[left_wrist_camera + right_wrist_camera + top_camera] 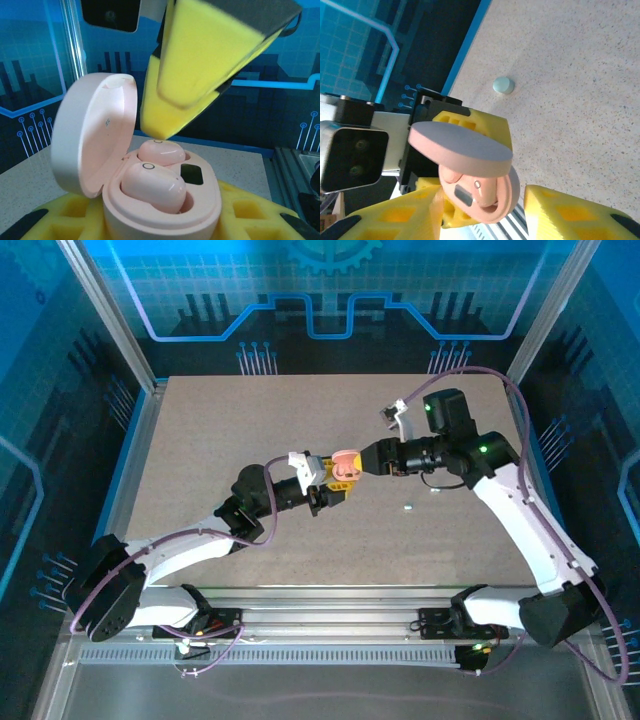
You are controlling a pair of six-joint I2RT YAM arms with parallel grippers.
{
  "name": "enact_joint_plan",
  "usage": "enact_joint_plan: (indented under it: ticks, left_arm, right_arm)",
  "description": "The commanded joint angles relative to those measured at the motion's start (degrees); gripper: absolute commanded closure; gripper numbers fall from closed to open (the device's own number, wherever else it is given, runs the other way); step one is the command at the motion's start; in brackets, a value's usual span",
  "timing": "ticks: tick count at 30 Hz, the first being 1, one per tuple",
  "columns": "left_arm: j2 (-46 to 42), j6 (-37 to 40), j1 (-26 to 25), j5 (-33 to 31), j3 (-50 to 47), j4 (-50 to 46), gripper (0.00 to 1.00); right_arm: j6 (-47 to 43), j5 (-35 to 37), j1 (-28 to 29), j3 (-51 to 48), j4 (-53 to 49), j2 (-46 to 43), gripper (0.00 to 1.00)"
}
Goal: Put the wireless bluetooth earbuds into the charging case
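"While my left gripper [328, 492] clamps the pink charging case [165, 215], lid [95, 130] up, what is listed inside?"

"Item: two pink earbuds [152, 185], one in each well. Item: my right gripper [372, 460], fingers spread, holding nothing, one pad [200, 65] just above the rear bud. I'd press lightly, straight down, then check both sit flush. Item: pale nub [503, 85], loose on the tabletop [580, 75], well apart."

Your left gripper [335, 490] holds the case [343, 468] mid-table, with your right gripper [364, 462] just right of it. Two earbuds [152, 186] sit in the case, one behind the other, lid [92, 132] standing at their left. A nub [408, 507] lies on the table [250, 420], right of the case.
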Motion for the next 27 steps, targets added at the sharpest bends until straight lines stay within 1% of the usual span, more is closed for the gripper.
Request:
enact_joint_plan:
  ticks: [1, 6, 9, 17, 27]
  left_arm:
    - [-1.60, 0.58, 0.09, -0.18, 0.60, 3.13, 0.66]
    - [-1.77, 0.40, -0.03, 0.42, 0.67, 3.12, 0.66]
    - [-1.95, 0.40, 0.00, 0.93, 0.69, 2.87, 0.66]
    - [-2.20, 0.23, 0.02, 2.38, 1.37, 1.63, 0.66]
    - [-2.39, 0.23, -0.04, 2.77, 1.72, 1.05, 0.66]
  right_arm:
    - [1.22, 1.70, -1.36, -1.13, 1.85, -3.89, 0.50]
    - [4.41, 4.30, -2.61, -2.88, 5.80, -6.84, 0.47]
    - [6.95, 4.23, -2.61, -3.43, 8.56, -7.01, 0.46]
    - [12.44, 5.80, -2.54, -0.81, 9.60, -3.33, 0.45]
    - [13.74, 5.07, -2.13, 2.85, 8.75, 2.20, 0.44]
